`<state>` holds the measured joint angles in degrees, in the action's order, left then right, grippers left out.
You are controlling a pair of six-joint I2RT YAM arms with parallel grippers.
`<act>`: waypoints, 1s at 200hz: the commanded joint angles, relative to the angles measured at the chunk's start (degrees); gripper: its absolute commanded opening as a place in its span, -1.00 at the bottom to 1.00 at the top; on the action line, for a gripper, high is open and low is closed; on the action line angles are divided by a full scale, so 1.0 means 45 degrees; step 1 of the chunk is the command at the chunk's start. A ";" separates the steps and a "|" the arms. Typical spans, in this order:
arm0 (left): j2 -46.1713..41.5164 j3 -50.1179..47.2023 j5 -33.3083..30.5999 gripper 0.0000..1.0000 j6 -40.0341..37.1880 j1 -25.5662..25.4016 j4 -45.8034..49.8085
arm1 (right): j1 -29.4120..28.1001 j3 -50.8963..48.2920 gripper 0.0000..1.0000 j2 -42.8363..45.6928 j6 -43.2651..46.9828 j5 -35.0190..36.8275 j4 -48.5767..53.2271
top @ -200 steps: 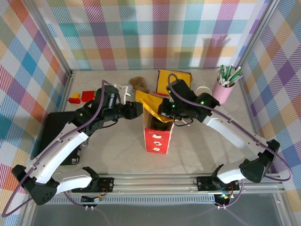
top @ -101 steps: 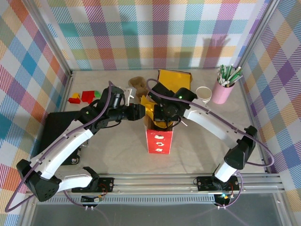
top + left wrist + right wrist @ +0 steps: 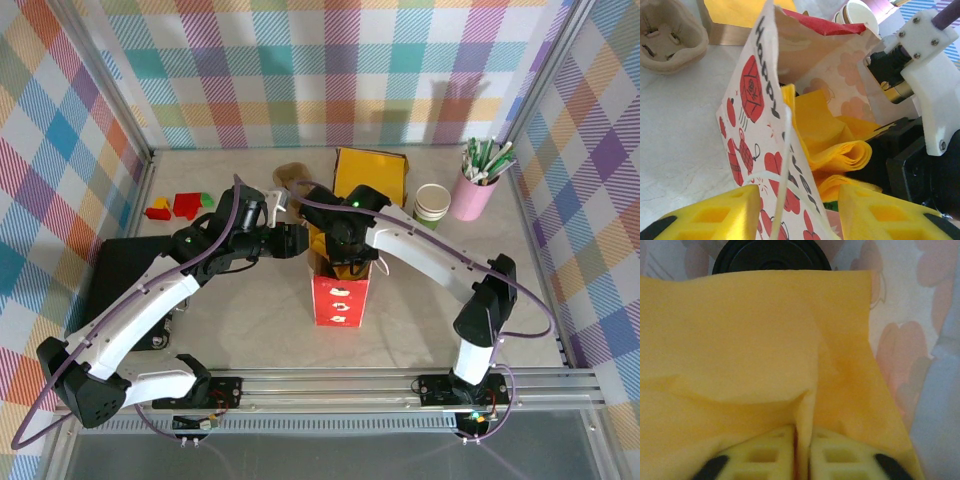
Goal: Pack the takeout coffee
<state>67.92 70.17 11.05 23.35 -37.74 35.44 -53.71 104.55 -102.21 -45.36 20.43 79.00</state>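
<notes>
The right fingers (image 3: 840,456) are pressed together on a fold of yellow tissue paper (image 3: 755,335) inside the red gift bag (image 3: 337,296). The left fingers (image 3: 715,217) stand apart, one on each side of the bag's wall, not clamped on it. The takeout coffee (image 3: 771,254) sits in the bag, black lid up, beyond the tissue. The bag stands upright on the surface (image 3: 250,330). Judged status: cup packed. Outstanding: seat the tissue, withdraw both arms.

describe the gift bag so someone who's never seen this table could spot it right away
Look to the middle of the table. The gift bag stands upright and open there. Unlike the plain yellow box behind it, it is red with white print and has yellow tissue paper bunched in its mouth.
</notes>
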 commanded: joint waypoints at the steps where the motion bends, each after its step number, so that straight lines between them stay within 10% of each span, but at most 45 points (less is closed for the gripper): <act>1: -0.0025 -0.0069 -0.0208 -0.10 -0.0204 -0.0091 -0.0027 | -0.0114 0.0634 -0.50 0.0043 0.0220 0.0092 0.0464; 71: -0.0391 0.0322 -0.0530 -0.09 -0.0347 -0.0090 0.0288 | -0.0114 0.2998 -0.15 0.0496 0.0914 0.0480 0.0499; 200: -0.1350 0.0469 -0.1476 -0.09 -0.0366 -0.0091 0.0539 | 0.0316 0.0359 -0.40 0.0769 0.1123 -0.1682 -0.3964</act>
<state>63.09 70.32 5.85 22.68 -37.78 36.10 -52.86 106.78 -95.98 -41.15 13.85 62.96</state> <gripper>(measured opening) 0.454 0.345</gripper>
